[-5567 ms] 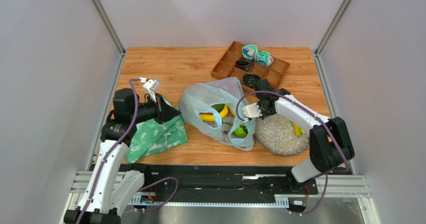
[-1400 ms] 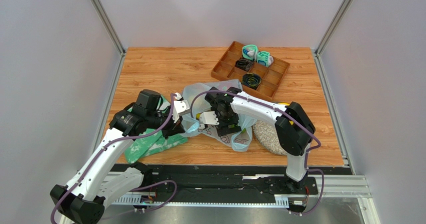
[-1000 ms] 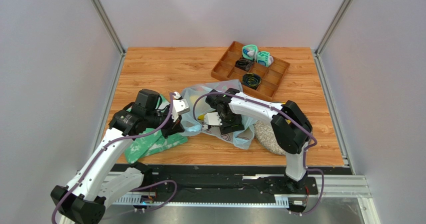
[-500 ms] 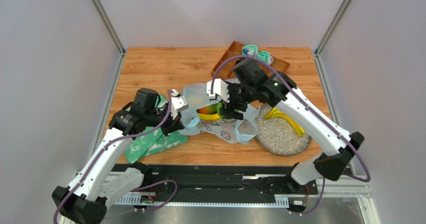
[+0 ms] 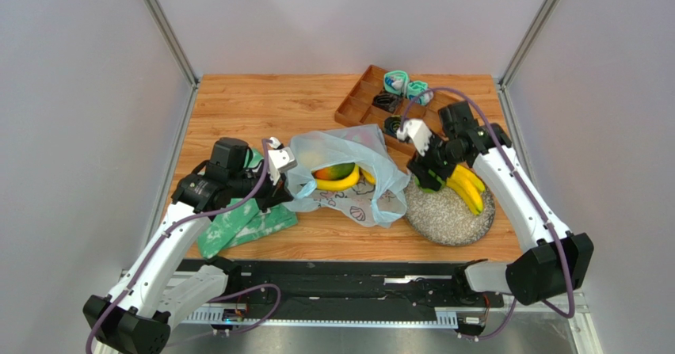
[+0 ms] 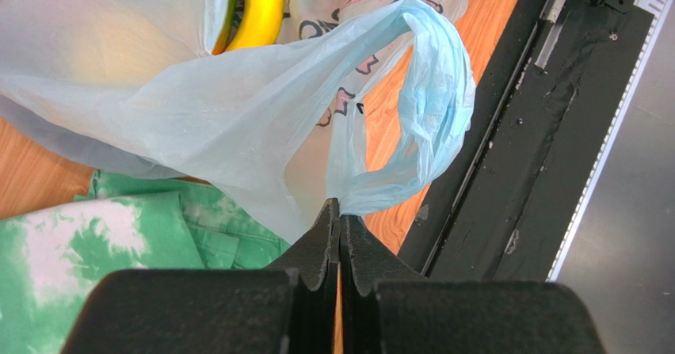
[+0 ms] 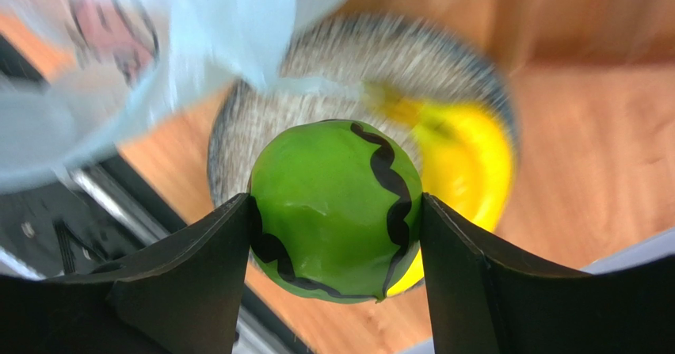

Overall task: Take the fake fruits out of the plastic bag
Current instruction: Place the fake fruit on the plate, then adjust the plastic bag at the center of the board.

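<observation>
Two grips logged, both clenched. Found the left fingers point(image 6: 321, 247) pinched tight on a fold of the plastic bag point(image 6: 198, 108) next to a handle loop point(image 6: 432, 108), at the bag's left edge beside the green cloth point(image 5: 238, 223). Judged as an anchor: mouth held open, bag kept from dragging during unloading. Found the right fingers point(image 7: 198, 267) grasping the green fruit point(image 7: 333, 203), lifted off the surface point(image 5: 261, 108) and poised over the far-left part of the plate point(image 5: 444, 226), just right of the bag. Judged as a carry toward release there, beside the banana bunch point(image 5: 469, 189) lying on the plate.

Counted one bag, mid-surface, open at the top. Counted two fruits out of it: one green fruit in grip, one banana bunch on the plate. Made out three pieces through the bag mouth: one curved yellow piece point(image 5: 339, 184), one red-green mango point(image 5: 337, 169), one smaller yellow bit point(image 5: 367, 177) to the right. Could not tell any further contents through the plastic. Also noted one plate, one cloth, and one wooden tray point(image 5: 360, 104) at far right holding small teal and black items. Judged the task partway done, with the bag not yet emptied.
</observation>
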Motion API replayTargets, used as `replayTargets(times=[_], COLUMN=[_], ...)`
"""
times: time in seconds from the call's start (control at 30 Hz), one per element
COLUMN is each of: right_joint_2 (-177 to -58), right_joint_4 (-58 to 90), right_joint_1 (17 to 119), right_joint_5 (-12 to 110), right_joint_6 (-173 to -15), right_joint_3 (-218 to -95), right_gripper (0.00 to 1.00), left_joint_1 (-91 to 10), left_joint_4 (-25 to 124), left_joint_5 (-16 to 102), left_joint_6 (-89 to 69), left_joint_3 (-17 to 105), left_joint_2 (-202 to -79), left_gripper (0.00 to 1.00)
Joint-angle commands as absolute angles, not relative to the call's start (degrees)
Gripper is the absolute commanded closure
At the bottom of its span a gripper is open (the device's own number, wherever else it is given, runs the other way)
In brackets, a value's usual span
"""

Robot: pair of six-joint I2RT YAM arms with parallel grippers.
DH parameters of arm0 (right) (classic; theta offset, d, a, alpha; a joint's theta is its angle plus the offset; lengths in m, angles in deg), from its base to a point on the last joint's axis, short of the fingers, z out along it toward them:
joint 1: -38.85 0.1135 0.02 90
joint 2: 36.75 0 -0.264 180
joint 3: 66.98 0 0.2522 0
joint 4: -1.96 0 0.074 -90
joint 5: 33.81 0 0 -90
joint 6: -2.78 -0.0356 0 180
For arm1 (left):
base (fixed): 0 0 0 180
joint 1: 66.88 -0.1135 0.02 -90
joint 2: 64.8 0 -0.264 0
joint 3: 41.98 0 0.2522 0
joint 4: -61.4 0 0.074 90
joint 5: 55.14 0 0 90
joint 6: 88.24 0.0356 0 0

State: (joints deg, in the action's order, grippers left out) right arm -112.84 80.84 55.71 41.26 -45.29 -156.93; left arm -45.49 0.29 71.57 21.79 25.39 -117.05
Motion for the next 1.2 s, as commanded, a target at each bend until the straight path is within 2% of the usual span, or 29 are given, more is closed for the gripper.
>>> replayTargets(times=[0.0,0.1,0.27,0.37,0.4,0.43,0.57,0.7,0.83,0.93,1.03,1.13,1.17], right_joint_2=[-103.75,-99.86,-97.48,-97.92,-98.18,-98.36,-99.05,-102.74,-108.54,-113.81,-118.56,-123.83,-125.06], right_joint_4=[82.98,77.97,69.61,66.27,66.17,66.34,78.33,87.16,86.21,80.61,76.91,76.72,76.72], right_joint_1=[55.20,55.11,55.11,55.11,55.20,55.20,55.20,55.63,59.58,64.85,73.36,77.42,78.91], right_joint_5=[50.73,55.65,66.47,67.62,67.88,67.36,58.33,47.25,38.91,35.73,35.89,37.90,38.78], right_joint_6=[-30.73,-23.62,-18.67,-19.10,-19.45,-19.98,-22.53,-24.20,-34.20,-43.78,-45.04,-39.25,-37.23], right_joint_3=[-140.66,-130.63,-121.71,-121.26,-121.35,-122.92,-134.68,-148.05,-162.98,-170.82,-172.68,-172.77,-172.77], right_gripper=[0.52,0.51,0.50,0.33,0.22,0.18,0.00,0.00,0.02,0.09,0.18,0.33,0.41], left_joint_1=[-45.96,-45.96,-46.05,-46.05,-46.05,-46.05,-46.13,-46.40,-46.84,-47.98,-48.59,-49.21,-49.39], left_joint_4=[2.64,2.99,2.91,3.35,3.35,3.17,2.91,2.82,2.82,2.38,1.68,0.45,0.01], left_joint_5=[73.44,73.71,73.80,73.97,74.06,74.06,73.80,74.06,73.97,74.50,75.20,75.20,74.77], left_joint_6=[21.18,20.83,20.65,20.39,20.39,20.30,20.30,20.48,20.65,20.74,20.91,22.22,22.84], left_joint_3=[24.70,24.52,24.96,24.70,24.61,24.61,24.70,24.70,24.78,25.22,25.75,26.36,26.80], left_joint_2=[-116.39,-116.66,-117.10,-117.18,-117.10,-117.01,-116.75,-117.01,-116.92,-116.48,-116.22,-115.78,-115.61], left_gripper=[1.00,1.00,1.00,1.00,1.00,1.00,1.00,1.00,1.00,1.00,1.00,1.00,1.00])
